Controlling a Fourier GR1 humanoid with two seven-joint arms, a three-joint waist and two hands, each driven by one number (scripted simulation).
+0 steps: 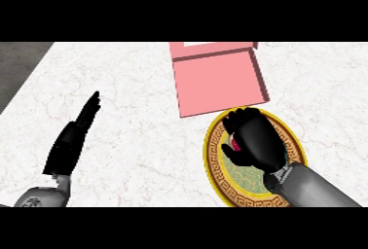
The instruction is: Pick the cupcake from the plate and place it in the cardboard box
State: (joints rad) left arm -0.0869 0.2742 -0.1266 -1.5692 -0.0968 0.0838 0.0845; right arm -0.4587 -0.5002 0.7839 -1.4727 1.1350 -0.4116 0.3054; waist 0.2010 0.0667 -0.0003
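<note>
The robot's right hand point(253, 138) curls over the cupcake point(234, 145) on a gold-rimmed plate point(215, 163) with a pale green centre; only a sliver of pink-red shows between the black fingers and thumb. The pink cardboard box point(219, 80) lies open just beyond the plate's far rim. The left hand point(78, 129) rests at the left of the white marble counter point(137, 146), fingers straight

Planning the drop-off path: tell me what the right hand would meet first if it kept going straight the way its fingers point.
The right hand, curled over the plate, points up the view toward the pink box. Its near wall would likely come first, though height above it is unclear.
</note>
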